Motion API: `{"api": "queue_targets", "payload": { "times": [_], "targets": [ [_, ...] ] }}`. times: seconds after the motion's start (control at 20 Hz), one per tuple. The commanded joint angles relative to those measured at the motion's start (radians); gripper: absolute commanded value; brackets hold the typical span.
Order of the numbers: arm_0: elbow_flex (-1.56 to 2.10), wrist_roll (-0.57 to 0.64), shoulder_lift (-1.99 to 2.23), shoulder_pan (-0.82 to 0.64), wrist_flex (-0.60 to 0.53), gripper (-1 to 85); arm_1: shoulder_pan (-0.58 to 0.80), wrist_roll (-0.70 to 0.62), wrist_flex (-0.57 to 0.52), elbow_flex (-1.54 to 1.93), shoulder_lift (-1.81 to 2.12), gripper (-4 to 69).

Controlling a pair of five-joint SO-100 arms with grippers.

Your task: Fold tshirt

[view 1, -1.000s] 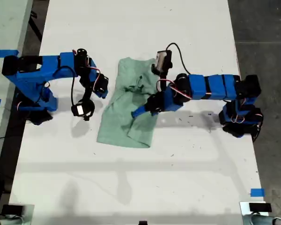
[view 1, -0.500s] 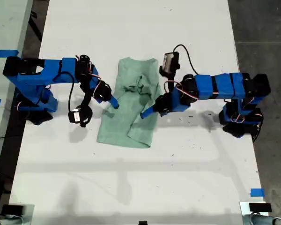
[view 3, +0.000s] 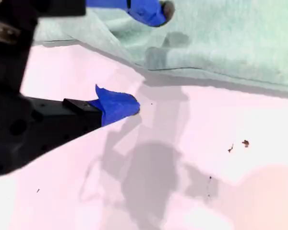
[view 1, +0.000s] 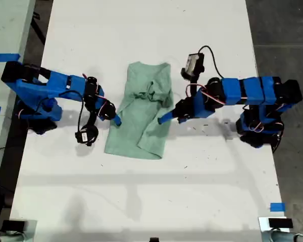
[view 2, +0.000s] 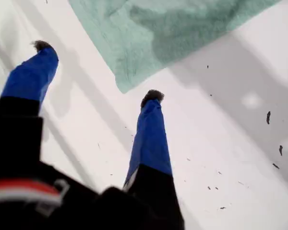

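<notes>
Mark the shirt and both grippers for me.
shirt (view 1: 141,123): exterior view, middle of the cloth.
my first gripper (view 2: 97,71): first wrist view, midway between its open fingertips.
my second gripper (view 3: 146,57): second wrist view, midway between its open fingertips.

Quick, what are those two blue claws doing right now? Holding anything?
My first gripper: open, holding nothing, beside the tshirt.
My second gripper: open, empty, at the tshirt's edge.
</notes>
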Motion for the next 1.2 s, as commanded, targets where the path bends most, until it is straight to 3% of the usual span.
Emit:
{"api": "queue_targets", "payload": {
  "times": [0.0,0.1,0.25,0.55,0.85,1.15],
  "targets": [
    [0.057,-0.012,0.040,-0.009,-0.124,20.1,0.009,0.020,-0.044,0.040,0.124,31.8],
    [0.061,-0.012,0.008,-0.008,-0.160,18.5,0.014,0.026,-0.069,0.091,0.172,31.1],
    [0.063,-0.008,-0.044,-0.005,-0.227,0.1,0.018,0.026,-0.081,0.126,0.207,30.5],
    [0.025,-0.028,-0.135,-0.003,-0.261,0.0,0.017,0.034,-0.095,0.152,0.213,30.5],
    [-0.268,-0.052,-0.072,-0.014,0.135,0.0,0.014,0.038,-0.110,0.169,0.218,30.2],
    [-0.758,-0.037,-0.284,-0.020,0.391,0.0,0.017,0.040,-0.112,0.178,0.230,30.1]
  ]
}}
